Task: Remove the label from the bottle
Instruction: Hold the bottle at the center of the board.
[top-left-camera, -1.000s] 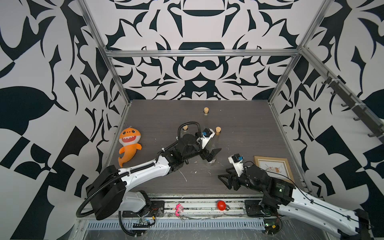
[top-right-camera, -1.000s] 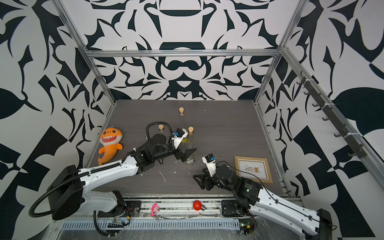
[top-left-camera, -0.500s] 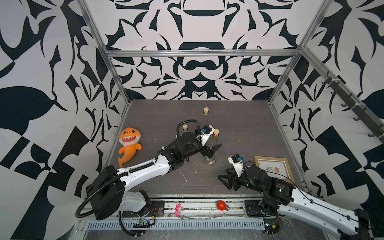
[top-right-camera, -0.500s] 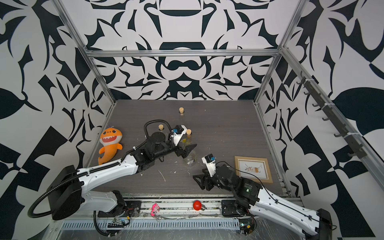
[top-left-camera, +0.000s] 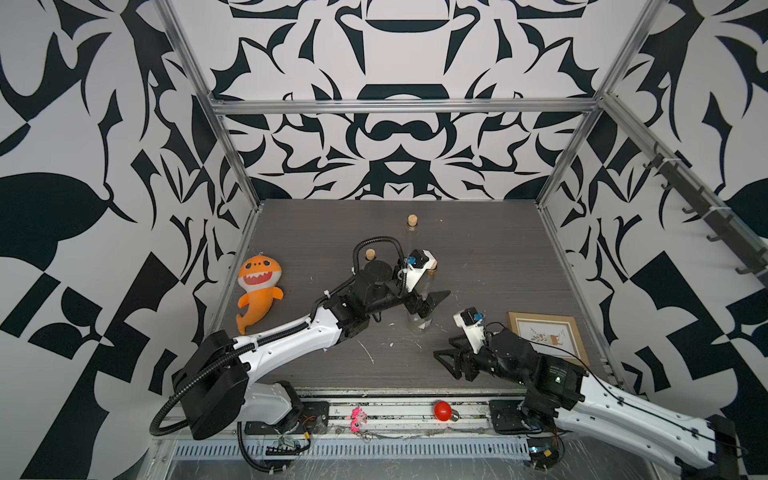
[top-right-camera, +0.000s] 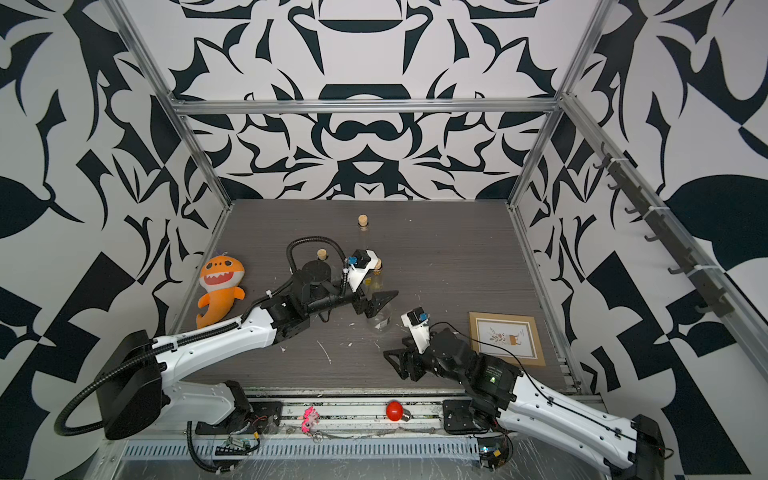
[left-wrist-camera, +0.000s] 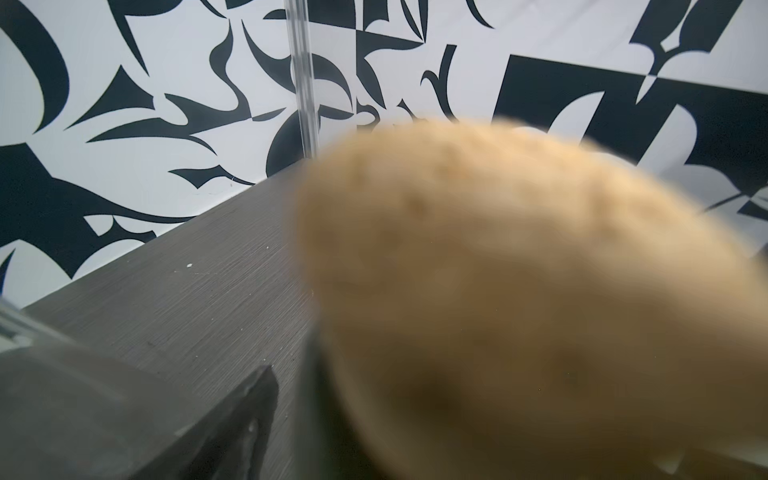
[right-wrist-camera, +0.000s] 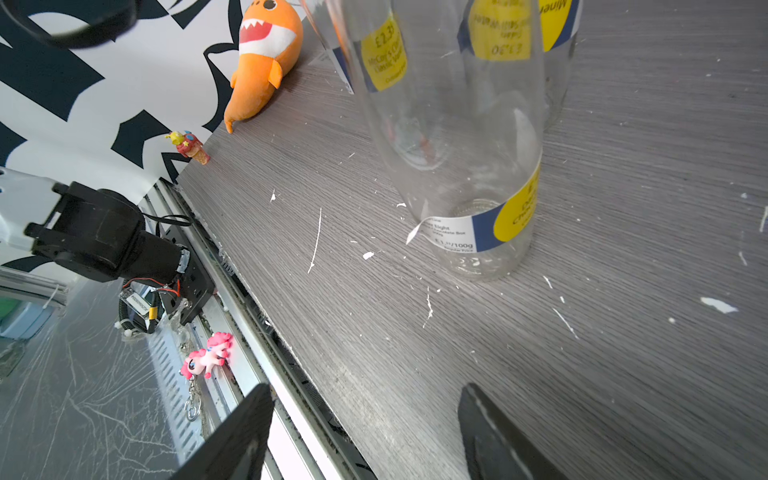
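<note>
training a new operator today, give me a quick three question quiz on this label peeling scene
1. True or false: the right tool grips the label on the nearest bottle.
2. Which tool straddles that bottle? A) left tool B) right tool C) neither
3. How many corked bottles stand on the table?

Key:
1. False: it is open and empty, short of the bottle.
2. A
3. Three
</note>
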